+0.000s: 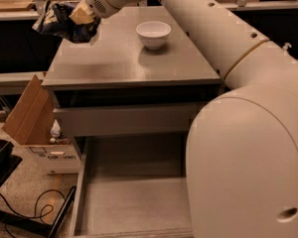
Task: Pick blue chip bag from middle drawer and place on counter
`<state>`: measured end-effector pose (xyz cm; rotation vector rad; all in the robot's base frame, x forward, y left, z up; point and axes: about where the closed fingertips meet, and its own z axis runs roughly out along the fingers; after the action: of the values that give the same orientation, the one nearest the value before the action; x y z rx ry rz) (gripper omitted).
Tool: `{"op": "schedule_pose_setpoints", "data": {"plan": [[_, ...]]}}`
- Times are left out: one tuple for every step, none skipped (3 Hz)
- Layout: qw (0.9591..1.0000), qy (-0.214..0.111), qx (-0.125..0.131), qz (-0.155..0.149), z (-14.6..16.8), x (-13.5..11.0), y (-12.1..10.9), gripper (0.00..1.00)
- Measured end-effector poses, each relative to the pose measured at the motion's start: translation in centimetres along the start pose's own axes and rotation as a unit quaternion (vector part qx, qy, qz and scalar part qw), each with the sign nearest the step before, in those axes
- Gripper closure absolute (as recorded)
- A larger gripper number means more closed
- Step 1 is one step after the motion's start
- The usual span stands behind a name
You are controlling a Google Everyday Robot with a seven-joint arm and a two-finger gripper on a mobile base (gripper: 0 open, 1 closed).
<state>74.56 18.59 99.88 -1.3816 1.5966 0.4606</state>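
My gripper (83, 17) is at the top left, starting to open on the blue chip bag (61, 22), a crumpled dark-blue foil bag with white print. It holds the bag in the air over the far left corner of the grey counter (119, 63), partly beyond its left edge. The bag does not rest on the surface. The middle drawer (134, 200) stands pulled out low in the view, its flat grey floor bare. My white arm fills the right side and hides the drawer's right part.
A white bowl (153, 33) sits on the counter's far middle. An open cardboard box (34, 120) stands on the floor left of the cabinet, with a black cable (32, 213) and a dark object (0, 160) near it. Wooden shelving runs behind.
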Motion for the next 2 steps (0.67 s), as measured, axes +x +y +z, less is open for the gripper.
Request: {"op": "schedule_pose_setpoints", "data": {"plan": [[1.0, 0.0, -0.003, 0.0, 0.43, 0.05, 0.23, 0.51], [1.0, 0.001, -0.005, 0.0, 0.69, 0.08, 0.38, 0.28]]}}
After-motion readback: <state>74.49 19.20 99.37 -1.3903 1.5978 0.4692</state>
